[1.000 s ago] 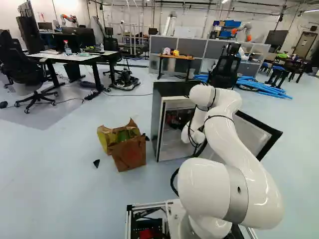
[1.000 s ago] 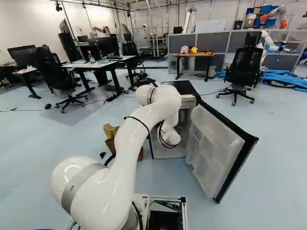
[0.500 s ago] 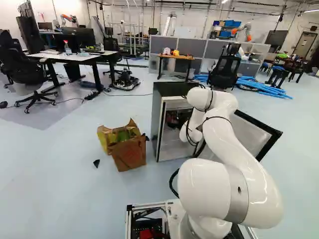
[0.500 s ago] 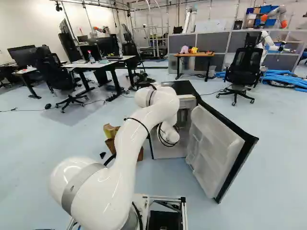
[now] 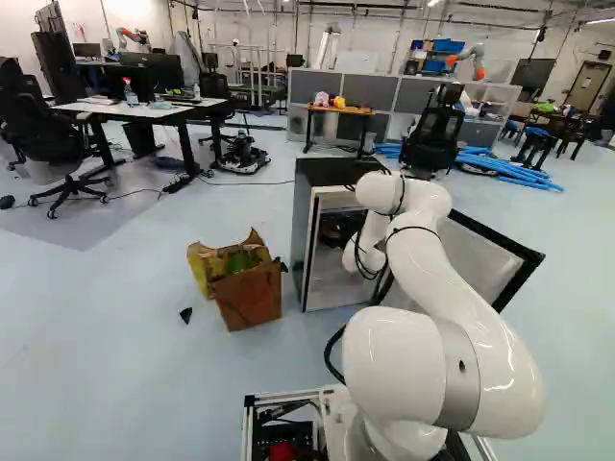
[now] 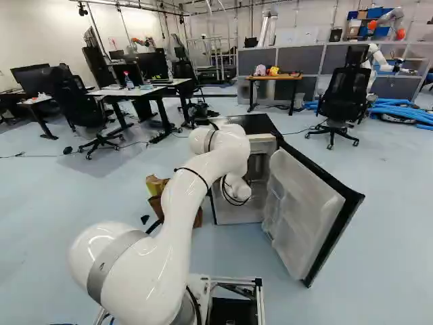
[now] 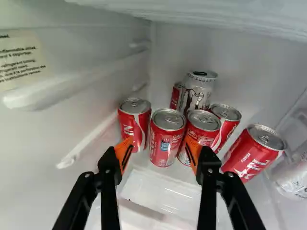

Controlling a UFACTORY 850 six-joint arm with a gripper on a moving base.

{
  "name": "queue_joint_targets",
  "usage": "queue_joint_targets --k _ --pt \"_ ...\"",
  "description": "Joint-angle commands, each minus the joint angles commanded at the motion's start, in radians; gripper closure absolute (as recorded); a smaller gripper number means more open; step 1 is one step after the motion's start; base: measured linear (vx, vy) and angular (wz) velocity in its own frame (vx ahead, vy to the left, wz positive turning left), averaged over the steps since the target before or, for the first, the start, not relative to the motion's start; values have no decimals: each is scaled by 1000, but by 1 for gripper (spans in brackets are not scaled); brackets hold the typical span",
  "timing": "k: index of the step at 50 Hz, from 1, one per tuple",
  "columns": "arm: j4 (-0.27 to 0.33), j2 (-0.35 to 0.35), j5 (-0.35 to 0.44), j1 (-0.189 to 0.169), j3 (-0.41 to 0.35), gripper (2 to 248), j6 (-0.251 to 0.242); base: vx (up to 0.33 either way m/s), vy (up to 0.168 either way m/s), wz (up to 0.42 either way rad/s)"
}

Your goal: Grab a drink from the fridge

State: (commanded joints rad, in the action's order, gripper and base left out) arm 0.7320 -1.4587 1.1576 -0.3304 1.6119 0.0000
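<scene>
Progress: the fridge [image 5: 332,171] is standing open, its door [image 6: 301,217] swinging wide of the body; the white arm [image 5: 437,254] is bending to the opening, and the pincer [image 7: 159,149] is hanging inside, ahead of the drinks; access is done, while closing on a can, lifting and bringing it out are remaining.

Pincer state: its two fingers are standing wide apart, orange pads [image 7: 124,152] facing inward, gripping nothing; the middle red can [image 7: 167,139] is standing upright ahead of the gap and seems the likeliest target; a near red can [image 7: 135,122] is standing beside it, another red can [image 7: 203,128] on its other side, so a careless advance could be knocking a neighbour.

Materials: the cans are showing smooth, shiny painted metal, round bodies and dull silver lids; a silver can [image 7: 197,91] is standing behind; the inner wall [image 7: 196,45] is looking pale and matt, moulded with rounded ridges [image 7: 91,139]; the bag [image 5: 252,296] outside is showing creased brown sides.
</scene>
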Motion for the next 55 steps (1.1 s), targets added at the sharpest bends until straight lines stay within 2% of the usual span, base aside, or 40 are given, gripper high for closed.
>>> queue_joint_targets --k 31,43,44,48,49,55 --pt "0 -60 -4 16 113 86 0 0 0 0" --pt "0 -61 -4 16 116 90 0 0 0 0" --pt "0 -61 -4 16 116 127 0 0 0 0" --pt "0 -61 -4 16 116 127 0 0 0 0" --pt "0 -61 -4 16 116 154 0 0 0 0" --pt "0 -61 -4 16 116 154 0 0 0 0"
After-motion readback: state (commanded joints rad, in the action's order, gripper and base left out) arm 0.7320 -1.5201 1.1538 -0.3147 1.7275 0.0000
